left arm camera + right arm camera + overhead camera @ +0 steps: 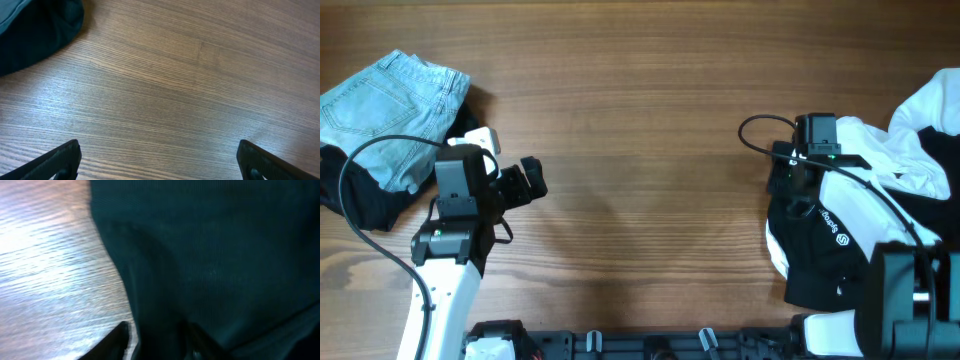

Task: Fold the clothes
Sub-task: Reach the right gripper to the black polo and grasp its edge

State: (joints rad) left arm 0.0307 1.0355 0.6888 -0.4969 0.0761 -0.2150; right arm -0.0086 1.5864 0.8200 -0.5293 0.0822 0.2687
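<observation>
Left hand [530, 179] fingers spread wide; right hand [788, 180] low, grip unclear, view blurred.

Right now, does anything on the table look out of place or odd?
Nothing spilled or damaged. The only untidy thing is the black-and-white heap at the right, crumpled and unfolded, with the right gripper at its edge. The jeans at the left look folded, lying on a black garment.
</observation>
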